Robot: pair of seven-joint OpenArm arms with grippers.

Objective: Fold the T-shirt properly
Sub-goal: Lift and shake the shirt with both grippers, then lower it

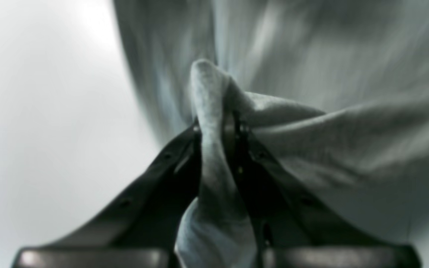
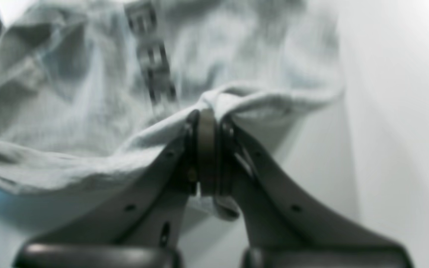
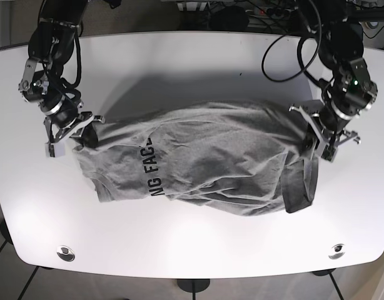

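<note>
A grey T-shirt (image 3: pixel 204 159) with dark lettering is stretched across the middle of the white table (image 3: pixel 198 62), lifted at both ends and sagging between them. On the right of the base view my left gripper (image 3: pixel 312 145) is shut on a bunched fold of the T-shirt (image 1: pixel 210 111); the cloth runs down between its fingers (image 1: pixel 244 149). At the left of that view my right gripper (image 3: pixel 85 132) is shut on the other end of the T-shirt (image 2: pixel 222 98). A sleeve (image 3: pixel 299 187) hangs down by the left gripper.
The table's near edge carries two round fittings (image 3: pixel 65 253) (image 3: pixel 335 250). Cables (image 3: pixel 286 44) trail from the arm at the back right. White tabletop shows all round the shirt.
</note>
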